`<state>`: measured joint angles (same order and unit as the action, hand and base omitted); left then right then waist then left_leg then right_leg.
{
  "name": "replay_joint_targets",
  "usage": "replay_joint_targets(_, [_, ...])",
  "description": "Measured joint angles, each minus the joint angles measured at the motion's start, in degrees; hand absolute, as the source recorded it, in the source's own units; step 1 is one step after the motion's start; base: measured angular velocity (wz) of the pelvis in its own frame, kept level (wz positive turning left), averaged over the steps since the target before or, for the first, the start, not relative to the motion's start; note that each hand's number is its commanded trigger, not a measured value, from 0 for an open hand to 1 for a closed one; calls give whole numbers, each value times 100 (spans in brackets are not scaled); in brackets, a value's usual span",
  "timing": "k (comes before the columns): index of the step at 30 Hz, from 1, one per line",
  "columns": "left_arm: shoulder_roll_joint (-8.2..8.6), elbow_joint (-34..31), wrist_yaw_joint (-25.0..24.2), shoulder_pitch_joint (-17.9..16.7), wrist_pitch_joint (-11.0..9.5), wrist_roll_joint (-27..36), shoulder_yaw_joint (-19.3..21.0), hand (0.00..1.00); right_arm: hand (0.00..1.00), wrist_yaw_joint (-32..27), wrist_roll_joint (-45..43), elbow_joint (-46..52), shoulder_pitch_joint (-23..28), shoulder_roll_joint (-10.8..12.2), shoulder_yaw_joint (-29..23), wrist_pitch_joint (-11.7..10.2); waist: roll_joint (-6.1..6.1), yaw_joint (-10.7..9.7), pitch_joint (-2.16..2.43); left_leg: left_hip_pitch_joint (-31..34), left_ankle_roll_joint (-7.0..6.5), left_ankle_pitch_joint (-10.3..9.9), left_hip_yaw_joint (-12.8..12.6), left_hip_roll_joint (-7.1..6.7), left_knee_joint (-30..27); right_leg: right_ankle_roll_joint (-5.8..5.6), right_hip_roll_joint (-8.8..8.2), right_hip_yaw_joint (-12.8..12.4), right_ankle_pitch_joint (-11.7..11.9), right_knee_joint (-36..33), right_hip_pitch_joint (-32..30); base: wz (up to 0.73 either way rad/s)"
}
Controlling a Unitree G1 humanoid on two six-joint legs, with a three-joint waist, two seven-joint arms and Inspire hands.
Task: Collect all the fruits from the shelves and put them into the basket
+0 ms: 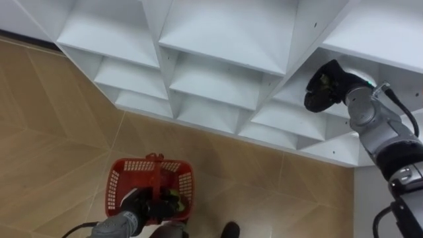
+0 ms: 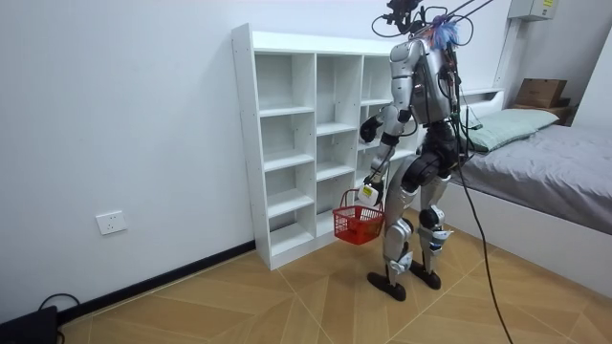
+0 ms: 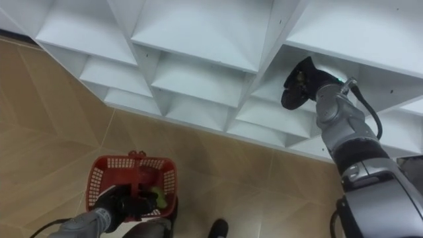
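A red plastic basket (image 1: 120, 180) hangs low in front of me, above the wood floor. My left hand (image 1: 135, 208) is shut on its handle (image 1: 157, 173). Inside lies a yellow-green fruit (image 1: 176, 197). My right hand (image 1: 324, 89) is raised into a compartment of the white closet shelves (image 1: 225, 39) on the right, its fingers curled round something small and greenish (image 1: 324, 80) that looks like a fruit. The room view has me standing upright close to the shelves (image 2: 287, 143), with the basket (image 2: 359, 225) at knee height and the right hand (image 2: 368, 127) at a middle shelf.
The shelf compartments in view are bare white. A bed (image 2: 545, 172) with a pillow stands behind me on the room view's right. Open wood floor (image 2: 287, 306) lies on the room view's left of my feet.
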<state>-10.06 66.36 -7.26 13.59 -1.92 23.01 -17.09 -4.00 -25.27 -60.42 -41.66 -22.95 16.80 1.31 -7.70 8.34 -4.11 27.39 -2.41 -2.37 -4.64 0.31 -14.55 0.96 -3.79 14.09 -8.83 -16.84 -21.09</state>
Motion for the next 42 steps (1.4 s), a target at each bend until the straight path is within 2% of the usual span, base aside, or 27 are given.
replay_joint_targets(14, [2,-2,-51,-11,0,82,-9,100,100,16,-168,23,0,3,0,5,-2,1,1,-10,1,2,-4,2,4,2,0,-11,1,-3,0,0])
replay_joint_targets(19, [-16,-57,-48,-10,-1,238,-5,100,100,54,-127,507,6,7,4,5,-15,-32,11,-29,4,4,-9,15,8,6,16,-85,3,-3,-5,-4])
replay_joint_targets(24, [-3,-119,36,35,-3,248,16,100,100,51,-123,927,98,108,1,-11,-109,-72,78,-182,10,7,-18,13,57,5,7,-99,3,24,139,1])
replay_joint_targets(26, [11,-157,48,39,-3,230,113,100,100,48,-249,1243,273,111,-44,-3,-138,-114,106,-245,10,7,9,3,55,2,-10,-20,6,72,248,8])
replay_joint_targets(30, [29,-245,49,40,0,231,151,100,100,55,-249,1574,483,121,-67,1,-129,-211,111,-380,9,6,25,1,35,-1,-10,15,26,109,414,2])
replay_joint_targets(33, [61,-437,48,16,2,231,147,100,100,51,-230,1684,660,146,-78,1,-81,-217,145,-417,9,7,43,5,6,1,-2,5,34,100,458,0])
replay_joint_targets(37, [217,-580,49,-24,49,236,147,100,100,14,-199,1925,1038,290,-81,-1,2,-213,233,-595,6,9,15,-6,34,-5,18,-9,33,144,633,0])
replay_joint_targets(38, [274,-598,50,-34,63,234,155,100,100,14,-198,1980,1159,319,-82,-2,28,-226,267,-655,6,9,11,-8,58,-10,18,-19,35,209,692,0])
replay_joint_targets(42, [313,-703,54,-108,97,244,175,100,100,44,-174,2542,1585,410,-265,1,92,-267,313,-866,4,11,-29,-6,134,-27,14,-129,45,284,873,-7])
